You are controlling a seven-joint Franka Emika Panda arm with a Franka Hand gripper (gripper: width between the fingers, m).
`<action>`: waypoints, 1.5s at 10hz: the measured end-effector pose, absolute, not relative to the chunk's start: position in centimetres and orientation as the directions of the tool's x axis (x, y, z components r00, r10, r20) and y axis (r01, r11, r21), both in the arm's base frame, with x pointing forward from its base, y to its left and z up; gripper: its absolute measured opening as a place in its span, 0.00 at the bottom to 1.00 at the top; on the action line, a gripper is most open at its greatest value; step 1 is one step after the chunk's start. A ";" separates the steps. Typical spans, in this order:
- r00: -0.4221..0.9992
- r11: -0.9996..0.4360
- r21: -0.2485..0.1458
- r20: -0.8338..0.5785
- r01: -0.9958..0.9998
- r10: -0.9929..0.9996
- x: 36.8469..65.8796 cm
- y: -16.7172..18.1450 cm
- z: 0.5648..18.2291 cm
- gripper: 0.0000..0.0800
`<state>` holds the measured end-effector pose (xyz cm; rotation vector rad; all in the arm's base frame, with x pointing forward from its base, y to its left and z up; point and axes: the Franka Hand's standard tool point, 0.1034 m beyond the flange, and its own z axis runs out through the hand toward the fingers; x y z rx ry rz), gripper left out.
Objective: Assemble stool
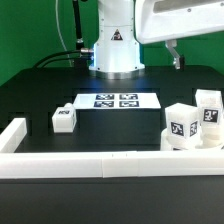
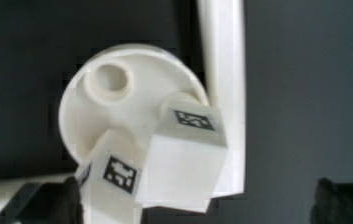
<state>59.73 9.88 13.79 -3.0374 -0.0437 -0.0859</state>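
Note:
The stool's parts are white plastic with black-and-white tags. The round seat (image 2: 123, 95) shows its sockets in the wrist view, and a blocky leg (image 2: 176, 155) stands over its near part; I cannot tell whether it is seated in a socket. In the exterior view the seat (image 1: 183, 141) lies at the right against the front rail, with two legs (image 1: 183, 122) (image 1: 208, 108) on or beside it. A third leg (image 1: 64, 118) lies alone at the left. My gripper (image 1: 175, 55) (image 2: 187, 200) hangs open high above the seat group, holding nothing.
The marker board (image 1: 113, 101) lies flat in front of the robot base (image 1: 113, 45). A long white border rail (image 1: 90, 163) (image 2: 223, 60) runs along the table's front and turns up the exterior view's left side.

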 end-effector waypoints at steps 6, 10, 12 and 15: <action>0.940 -0.937 -0.093 0.091 0.336 0.328 59.9 8.4 12.6 0.81; 0.702 -0.702 0.074 0.030 0.708 0.712 60.3 10.8 11.4 0.81; 0.643 -0.643 0.079 0.034 0.762 0.765 60.4 10.6 11.3 0.81; 0.640 -0.640 0.075 0.028 0.764 0.768 60.5 10.8 11.0 0.81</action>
